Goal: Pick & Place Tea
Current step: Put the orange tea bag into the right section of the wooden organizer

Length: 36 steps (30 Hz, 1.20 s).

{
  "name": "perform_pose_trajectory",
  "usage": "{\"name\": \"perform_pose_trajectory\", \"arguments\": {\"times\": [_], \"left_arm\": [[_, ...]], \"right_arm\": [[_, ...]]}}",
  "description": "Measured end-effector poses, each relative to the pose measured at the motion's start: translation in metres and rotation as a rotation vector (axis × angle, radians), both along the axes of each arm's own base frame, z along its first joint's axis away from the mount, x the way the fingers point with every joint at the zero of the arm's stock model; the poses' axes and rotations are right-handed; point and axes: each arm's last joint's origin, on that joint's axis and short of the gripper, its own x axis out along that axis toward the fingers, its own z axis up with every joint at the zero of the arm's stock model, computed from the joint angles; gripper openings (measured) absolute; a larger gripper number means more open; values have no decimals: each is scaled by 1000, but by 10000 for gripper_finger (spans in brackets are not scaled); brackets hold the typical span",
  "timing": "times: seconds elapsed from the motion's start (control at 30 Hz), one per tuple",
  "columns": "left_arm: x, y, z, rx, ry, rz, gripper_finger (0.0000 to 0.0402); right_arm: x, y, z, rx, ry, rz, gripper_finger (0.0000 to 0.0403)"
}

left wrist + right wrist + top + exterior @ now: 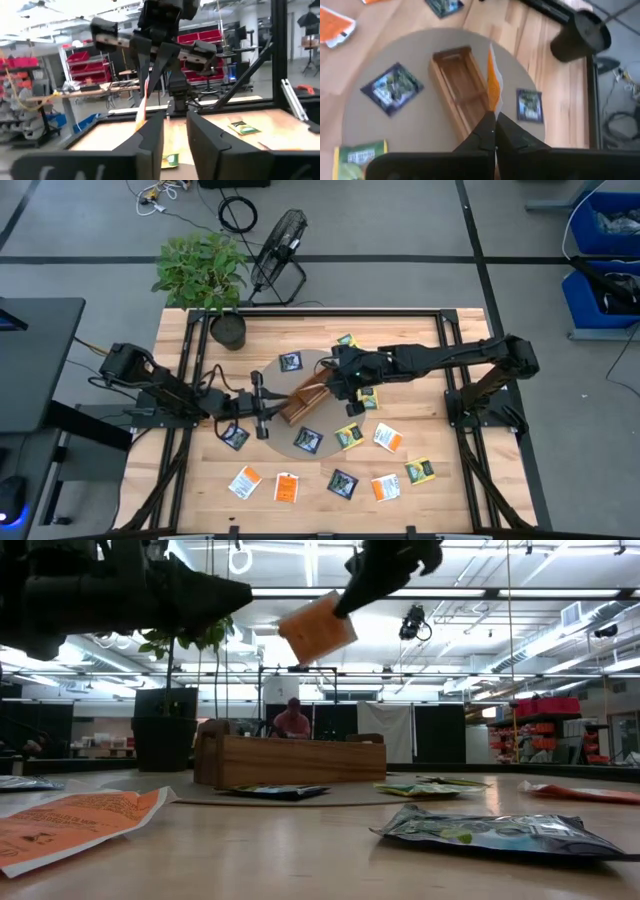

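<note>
Across the middle of the high view the wooden surface point(200, 480) carries everything: tea packets lie strewn along the lower half, within reach of either arm, and a round grey mat point(318, 442) sits at centre as the drop zone. On that mat, angled toward the centre left, lies the long wooden tray point(462, 92), its compartments open upward so a packet can be lowered in from above.

Right arm now, reaching in from the right of the frame: the right gripper point(494, 125) is pinched tight on the edge of an orange tea packet point(493, 82), and that packet hangs on edge directly over the tray. Holding it by one rim lets it dangle thin-side down, my guess being that it slips into a narrow slot more easily that way. From table height the same packet point(318, 628) floats high above the tray, clear of its walls.

Left arm, centre left: the left gripper point(175, 137) waits level just beside the tray's end, fingers a little apart and empty.

Smaller pieces: a navy packet point(392, 89) and a second one point(529, 106) lie flat on the mat either side of the tray, not yet sorted.
</note>
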Motion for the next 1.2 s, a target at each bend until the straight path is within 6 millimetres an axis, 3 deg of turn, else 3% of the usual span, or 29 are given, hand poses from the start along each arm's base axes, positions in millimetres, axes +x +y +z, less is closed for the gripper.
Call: {"name": "perform_pose_trajectory", "arguments": {"times": [0.17,0.37,0.87,1.2], "left_arm": [[-10,4,-10,-71,44,33,133],[-22,7,-20,-133,70,20,159],[-23,7,-21,-155,79,22,163],[-23,7,-23,-151,98,24,163]], "right_arm": [[-9,-7,0,-44,85,-46,1],[-9,-26,-17,-104,219,-123,0],[44,-42,-26,-243,538,-97,0],[67,-48,-47,-267,733,-49,0]]}}
